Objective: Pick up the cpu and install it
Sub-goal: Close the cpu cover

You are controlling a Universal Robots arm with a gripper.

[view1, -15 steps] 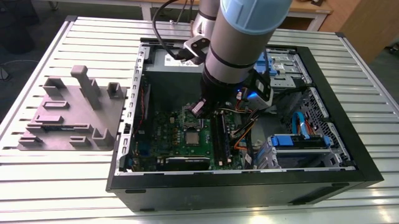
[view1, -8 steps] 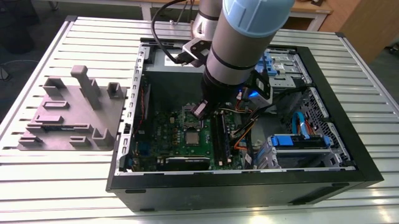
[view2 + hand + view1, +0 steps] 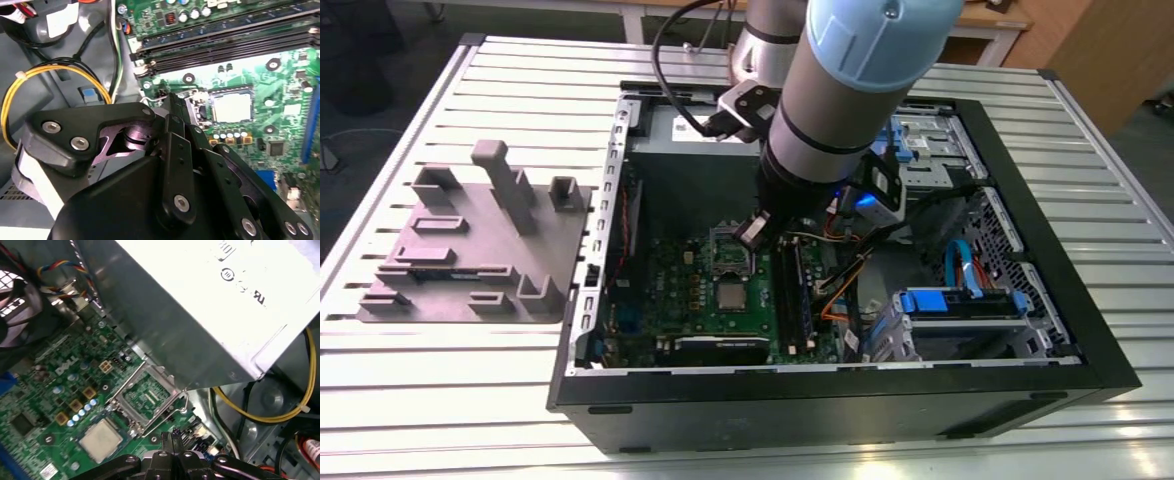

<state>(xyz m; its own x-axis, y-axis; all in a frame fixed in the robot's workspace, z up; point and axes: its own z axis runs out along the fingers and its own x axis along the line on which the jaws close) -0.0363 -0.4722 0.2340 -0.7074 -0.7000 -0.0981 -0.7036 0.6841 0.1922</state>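
Note:
The cpu (image 3: 730, 296) is a small silver square lying flat in its socket on the green motherboard (image 3: 670, 290) inside the open computer case. In both wrist views the cpu (image 3: 231, 107) (image 3: 100, 440) lies uncovered. The socket's metal load plate (image 3: 147, 395) stands raised beside it, with its wire lever (image 3: 186, 401) up. My gripper (image 3: 753, 233) hangs low in the case just above the raised plate, a short way from the chip. Its black fingers (image 3: 173, 437) are pressed together with nothing between them, and the gripper (image 3: 174, 102) touches nothing that I can see.
The grey power supply box (image 3: 210, 315) with a white label stands close over the socket. Memory slots (image 3: 225, 42), yellow cables (image 3: 55, 72) and a fan (image 3: 15, 305) surround the gripper. A blue drive cage (image 3: 961, 305) fills the case's right. A grey moulded tray (image 3: 467, 250) sits left of the case.

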